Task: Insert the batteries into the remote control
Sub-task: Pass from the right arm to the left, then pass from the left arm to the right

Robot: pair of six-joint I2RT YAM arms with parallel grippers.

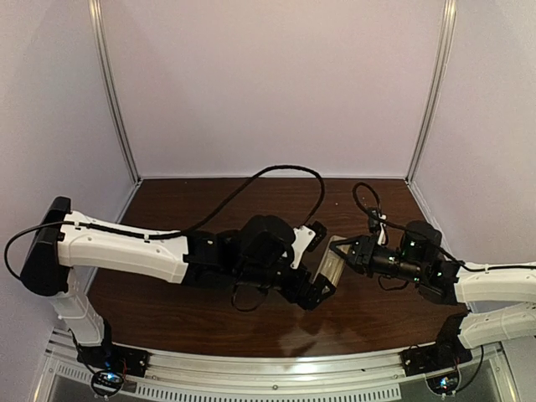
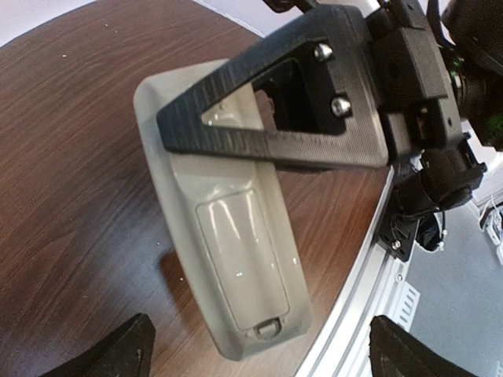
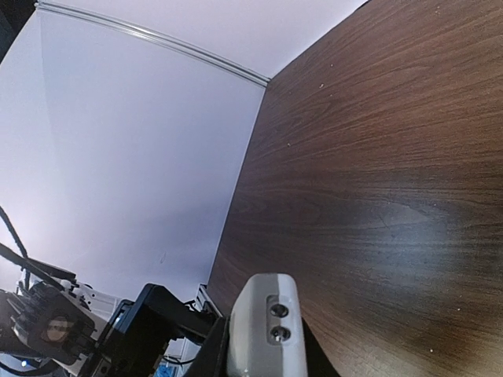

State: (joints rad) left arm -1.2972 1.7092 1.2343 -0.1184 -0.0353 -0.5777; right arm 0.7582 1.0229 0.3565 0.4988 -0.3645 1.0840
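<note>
The remote control (image 1: 329,266) is held off the dark wood table between the two arms. In the left wrist view it (image 2: 236,236) shows its pale back, with the battery cover closed and a latch at the near end. My right gripper (image 1: 347,251) is shut on its far end; one black finger (image 2: 346,133) crosses it. The right wrist view shows the remote's end (image 3: 267,314) with two small round emitters, clamped in my right gripper (image 3: 263,357). My left gripper (image 2: 267,353) is open wide, its fingertips either side of the remote's near end, not touching. The batteries are out of view.
The aluminium rail (image 2: 354,314) runs along the table's near edge, close under the remote. A black cable (image 1: 276,172) loops over the table behind the left arm. Pale walls with metal posts (image 1: 113,92) enclose the back and sides.
</note>
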